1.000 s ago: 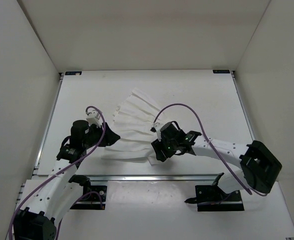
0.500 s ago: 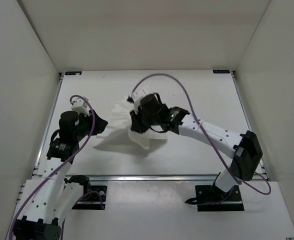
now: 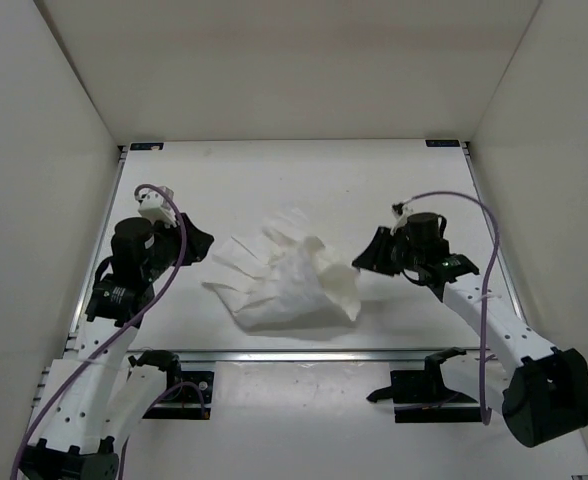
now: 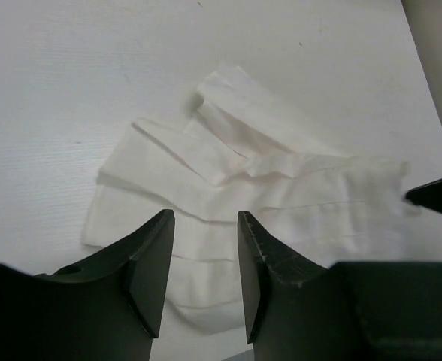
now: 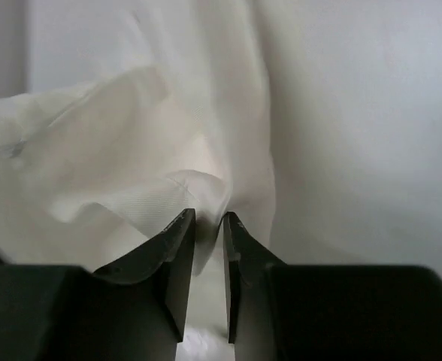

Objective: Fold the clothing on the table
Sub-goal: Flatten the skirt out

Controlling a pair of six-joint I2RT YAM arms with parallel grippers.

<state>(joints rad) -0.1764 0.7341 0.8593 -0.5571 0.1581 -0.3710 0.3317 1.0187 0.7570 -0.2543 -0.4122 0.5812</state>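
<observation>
The clothing (image 3: 294,288) sits bunched and partly doubled over near the middle of the table (image 3: 414,190), a bit toward the near edge, with pleats fanning out at its far-left side. The left gripper (image 3: 196,246) hovers just left of the garment, jaws about half parted with nothing between them. The right gripper (image 3: 366,262) is at the garment's right corner. In the wrist view its jaws are nearly together with a thin gap and a fabric fold right at the tips, but whether that fold is actually pinched cannot be told.

Handling, as a judgement: the fabric is thin, light and floppy. It slumps into a heap, won't hold a shape, and likely slides easily on the smooth tabletop. The pleats will probably want to spring or fan apart. The best hold looks like an edge or corner, pinching through several pleats at once, one gripper at each end so the cloth can be drawn flat. Grabbing the middle lump would likely just drag it.
</observation>
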